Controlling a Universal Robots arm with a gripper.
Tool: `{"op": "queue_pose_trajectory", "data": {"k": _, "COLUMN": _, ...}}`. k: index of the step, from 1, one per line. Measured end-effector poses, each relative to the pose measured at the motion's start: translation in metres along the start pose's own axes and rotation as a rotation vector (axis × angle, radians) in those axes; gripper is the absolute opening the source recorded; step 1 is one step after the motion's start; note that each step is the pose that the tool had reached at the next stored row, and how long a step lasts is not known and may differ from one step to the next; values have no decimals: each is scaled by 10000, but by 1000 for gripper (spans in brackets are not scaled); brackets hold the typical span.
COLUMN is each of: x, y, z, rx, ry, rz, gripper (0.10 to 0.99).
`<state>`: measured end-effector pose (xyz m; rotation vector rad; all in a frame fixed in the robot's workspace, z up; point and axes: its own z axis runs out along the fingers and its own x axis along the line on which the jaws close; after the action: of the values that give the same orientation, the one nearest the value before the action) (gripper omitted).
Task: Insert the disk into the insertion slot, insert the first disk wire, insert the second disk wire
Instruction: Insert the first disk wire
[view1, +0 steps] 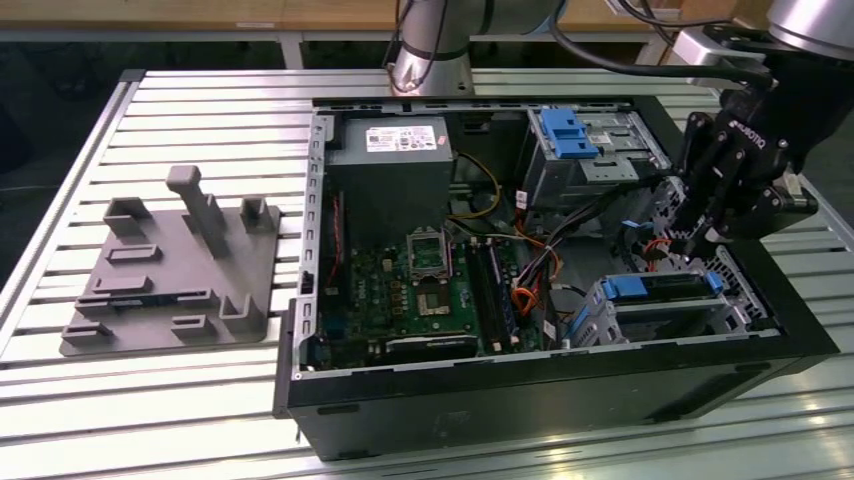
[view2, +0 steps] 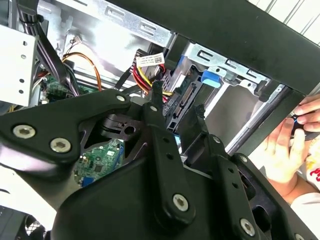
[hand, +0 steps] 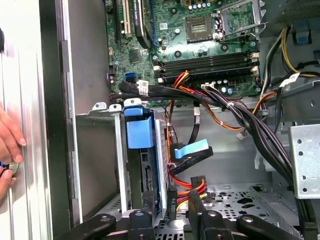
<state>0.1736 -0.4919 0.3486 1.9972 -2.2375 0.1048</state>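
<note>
Closest to me, behind the front wall of the open black computer case (view1: 534, 400), sits the low silver perforated drive cage, the insertion slot (view1: 627, 318). The silver hard drive in its bright blue plastic carrier, the disk (view1: 657, 288), stands seated in that bay, so the first step looks done. In the first wrist view the disk's blue tab (hand: 140, 134) sits level with the cage's top edge.

Behind the cage hangs the black gripper (view1: 691, 245). Both wrist views show its fingers (hand: 147, 207) partly open, gripping something. They straddle a black plug on red, yellow and orange wires (hand: 172, 197) just beside the disk's back edge. I judge this a hold on the plug. A flat light-blue cable (hand: 192, 150) lies loose near the same edge, unplugged as far as I can see.

A person's hand (hand: 9, 145) rests outside the case wall, perhaps steadying it.

Farther in lie the green motherboard (view1: 414, 300), the taller silver cage with a blue latch (view1: 587, 145) and the grey power supply box (view1: 394, 170).
</note>
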Motion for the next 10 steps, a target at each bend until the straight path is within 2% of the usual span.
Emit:
{"op": "queue_pose_trajectory", "data": {"k": 1, "x": -1, "y": -2, "z": 2, "rx": -4, "ry": -1, "rz": 28, "gripper": 392}}
{"op": "queue_pose_trajectory", "data": {"k": 2, "x": 0, "y": -3, "z": 4, "rx": -6, "ry": 0, "rz": 47, "gripper": 329}}
{"op": "queue_pose_trajectory", "data": {"k": 4, "x": -1, "y": -5, "z": 8, "rx": -10, "ry": -1, "rz": 72, "gripper": 329}}
{"op": "queue_pose_trajectory", "data": {"k": 5, "x": -2, "y": -5, "z": 10, "rx": -12, "ry": -2, "rz": 78, "gripper": 259}}
{"op": "queue_pose_trajectory", "data": {"k": 10, "x": -3, "y": -5, "z": 21, "rx": -15, "ry": -3, "rz": 99, "gripper": 259}}
